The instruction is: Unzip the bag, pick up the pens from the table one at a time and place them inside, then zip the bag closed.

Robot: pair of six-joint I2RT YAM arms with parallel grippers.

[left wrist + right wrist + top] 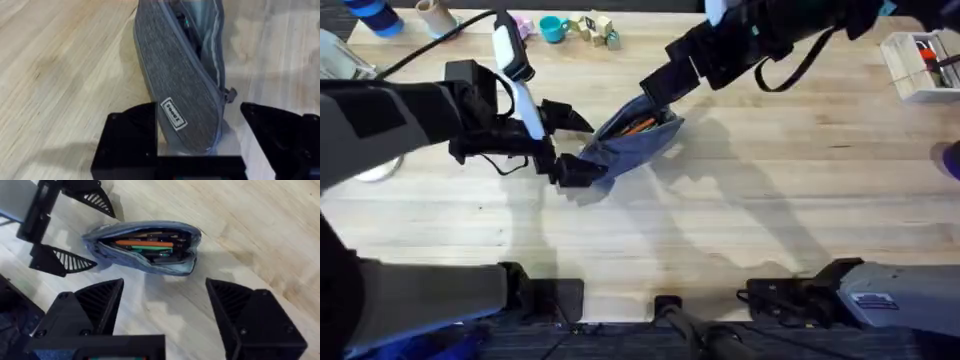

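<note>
1. The bag (632, 143) is lying near the middle of the worktop (770, 220), its zipper drawn open and its mouth gaping upward.
2. Orange pens (145, 243) are seen resting inside the open bag, alongside darker items that cannot be made out clearly.
3. The left gripper (570, 145) is positioned at the bag's near-left end, its fingers spread wide on either side of the fabric; whether the fabric is being touched cannot be told.
4. In the left wrist view, a small white label (173, 113) is displayed on the bag's grey side.
5. The right gripper (165, 315) is being held above the bag's far end, its black fingers (97, 302) set wide apart and holding nothing.
</note>
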